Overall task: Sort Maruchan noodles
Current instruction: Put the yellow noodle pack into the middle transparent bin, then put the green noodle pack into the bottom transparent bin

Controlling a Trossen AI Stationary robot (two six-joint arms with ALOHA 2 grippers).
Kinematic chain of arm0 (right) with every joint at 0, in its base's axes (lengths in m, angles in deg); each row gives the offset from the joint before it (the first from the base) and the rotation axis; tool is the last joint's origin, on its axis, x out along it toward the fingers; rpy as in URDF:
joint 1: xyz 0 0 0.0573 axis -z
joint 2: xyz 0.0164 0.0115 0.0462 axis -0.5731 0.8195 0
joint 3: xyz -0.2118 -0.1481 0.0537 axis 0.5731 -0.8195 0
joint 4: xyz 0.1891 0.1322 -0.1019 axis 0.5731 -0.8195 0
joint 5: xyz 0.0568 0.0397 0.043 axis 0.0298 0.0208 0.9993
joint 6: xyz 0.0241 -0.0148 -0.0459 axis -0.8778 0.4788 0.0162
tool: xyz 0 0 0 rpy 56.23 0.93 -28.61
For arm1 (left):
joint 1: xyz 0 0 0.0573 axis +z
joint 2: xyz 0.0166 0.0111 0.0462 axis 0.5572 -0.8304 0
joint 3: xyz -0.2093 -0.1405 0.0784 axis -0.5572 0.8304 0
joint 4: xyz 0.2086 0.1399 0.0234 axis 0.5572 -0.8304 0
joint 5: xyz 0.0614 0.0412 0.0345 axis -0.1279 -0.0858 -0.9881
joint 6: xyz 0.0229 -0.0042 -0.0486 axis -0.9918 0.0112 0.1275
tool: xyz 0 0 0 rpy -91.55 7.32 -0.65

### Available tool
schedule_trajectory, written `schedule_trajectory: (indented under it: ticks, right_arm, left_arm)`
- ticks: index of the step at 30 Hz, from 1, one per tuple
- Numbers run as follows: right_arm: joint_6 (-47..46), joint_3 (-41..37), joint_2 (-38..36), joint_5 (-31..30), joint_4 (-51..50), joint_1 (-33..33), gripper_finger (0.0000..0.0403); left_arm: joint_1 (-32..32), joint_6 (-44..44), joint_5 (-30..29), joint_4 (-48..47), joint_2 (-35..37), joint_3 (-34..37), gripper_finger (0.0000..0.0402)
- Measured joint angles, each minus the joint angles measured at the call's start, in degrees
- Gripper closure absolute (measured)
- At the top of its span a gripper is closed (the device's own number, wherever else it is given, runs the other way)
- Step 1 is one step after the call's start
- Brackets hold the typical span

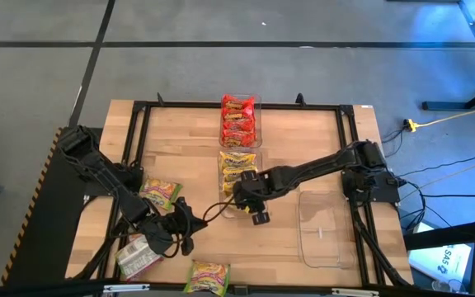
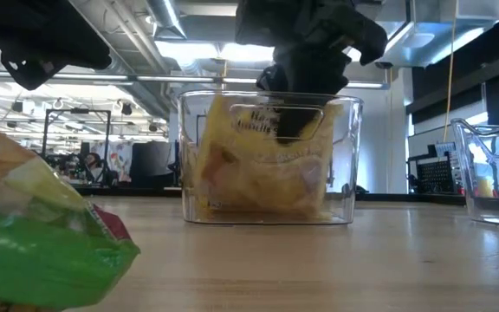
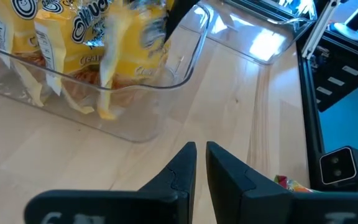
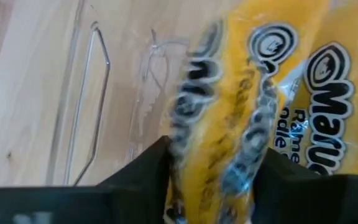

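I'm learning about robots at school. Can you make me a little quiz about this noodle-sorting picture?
1. True or false: the red noodle packets sit in the bin farthest from the arms' bases.
2. Which colour packet is between the right pincer fingers? A) green B) yellow C) red
3. Fill in: the clear bin on the right side of the table holds ____ packets.

Key
1. True.
2. B: a yellow packet sits between its fingers, over the bin of yellow packets.
3. No; nothing shows inside it. The left pincer waits shut over the table, with green packets lying loose nearby.
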Motion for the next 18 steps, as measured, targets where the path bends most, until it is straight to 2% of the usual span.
schedule_trajectory:
  ticks: [6,9,14,18]
  right_arm:
    - [-0.5,0.0,2.0,-0.9,0.1,0.0,0.0180]
    - [-1.4,0.0,2.1,-2.4,-0.2,0.0,0.0154]
    - [-1.9,3.3,0.8,-3.5,-2.6,-0.1,0.0139]
    - [-2.6,8.2,0.5,-3.5,-10.2,-0.1,0.0139]
  left_arm:
    - [0.0,0.0,-0.3,0.0,0.0,0.0,0.0371]
    - [0.0,0.0,-0.4,0.0,0.0,0.0,0.0371]
    - [0.0,-0.4,-1.3,0.1,0.0,0.0,0.0371]
    - [0.3,-1.6,-1.3,0.6,0.0,0.0,0.0371]
